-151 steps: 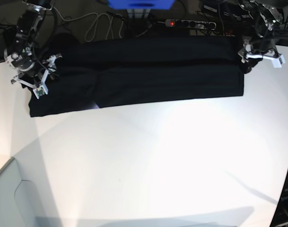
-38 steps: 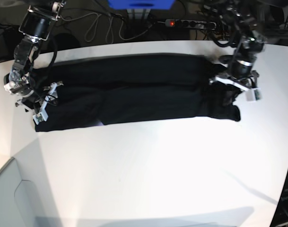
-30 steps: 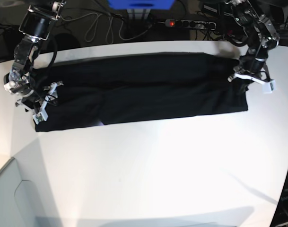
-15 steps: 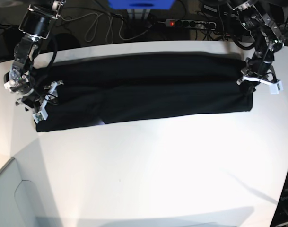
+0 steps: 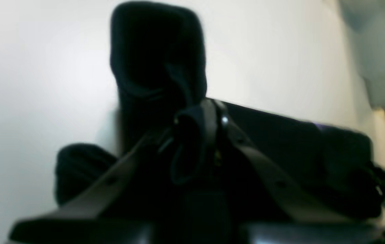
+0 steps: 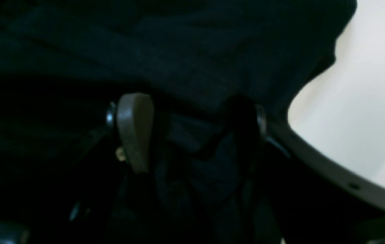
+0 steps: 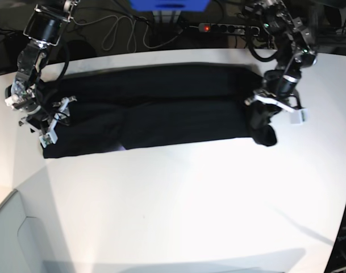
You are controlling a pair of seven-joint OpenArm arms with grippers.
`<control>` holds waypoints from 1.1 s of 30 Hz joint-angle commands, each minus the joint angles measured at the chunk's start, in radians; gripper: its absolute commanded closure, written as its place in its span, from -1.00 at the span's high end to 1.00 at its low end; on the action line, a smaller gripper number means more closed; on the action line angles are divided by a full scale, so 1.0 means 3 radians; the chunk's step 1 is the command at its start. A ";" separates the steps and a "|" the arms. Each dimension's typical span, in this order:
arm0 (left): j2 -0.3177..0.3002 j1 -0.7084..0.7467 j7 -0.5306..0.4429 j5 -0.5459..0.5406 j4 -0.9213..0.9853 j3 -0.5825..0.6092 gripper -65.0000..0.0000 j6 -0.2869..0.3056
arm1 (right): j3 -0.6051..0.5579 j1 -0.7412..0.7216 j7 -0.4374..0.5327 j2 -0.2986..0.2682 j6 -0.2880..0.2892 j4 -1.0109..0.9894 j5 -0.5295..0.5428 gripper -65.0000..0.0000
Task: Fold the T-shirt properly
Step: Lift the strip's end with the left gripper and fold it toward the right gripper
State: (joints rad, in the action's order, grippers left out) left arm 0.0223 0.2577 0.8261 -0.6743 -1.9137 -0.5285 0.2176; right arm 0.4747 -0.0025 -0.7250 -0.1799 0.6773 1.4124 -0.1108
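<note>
You're mid end-fold: left gripper (image 7: 273, 108) jaws clenched on the T-shirt (image 7: 155, 108) end, right gripper (image 7: 48, 116) jaws spread over the far end on the table (image 7: 190, 199); next carry it across.

My left gripper (image 7: 273, 108) has its jaws pinched tight on the T-shirt (image 7: 161, 108). My right gripper (image 7: 48, 122) stands low with jaws spread wide.
</note>
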 commanded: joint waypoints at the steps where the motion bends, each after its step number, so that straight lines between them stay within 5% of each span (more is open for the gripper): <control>1: 0.0036 0.0003 -0.0056 0.0051 -0.0099 0.0087 -1.00 0.0014 | -0.0010 0.0026 -0.0199 -0.0007 0.0069 -0.0010 -0.0155 0.09; 6: 0.0435 0.0013 -0.0061 0.0726 -0.0150 0.0593 -1.00 0.0014 | -0.0010 0.0026 -0.0199 -0.0007 0.0069 -0.0010 -0.0155 0.09; 18: 0.0449 -0.0074 -0.0593 0.1790 0.0091 0.1923 -1.00 0.0008 | -0.0030 0.0016 -0.0199 -0.0007 0.0069 -0.0010 -0.0155 0.09; 33: 0.0449 -0.0335 -0.0598 0.1913 0.0428 0.2189 -1.00 0.0008 | -0.0153 0.0006 -0.0199 -0.0017 0.0069 -0.0005 -0.0155 0.09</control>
State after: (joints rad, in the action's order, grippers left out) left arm 0.1490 0.1684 0.6716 -0.0853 -1.7668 0.1234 0.2173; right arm 0.4351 -0.0051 -0.7322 -0.1852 0.6773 1.4155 -0.1257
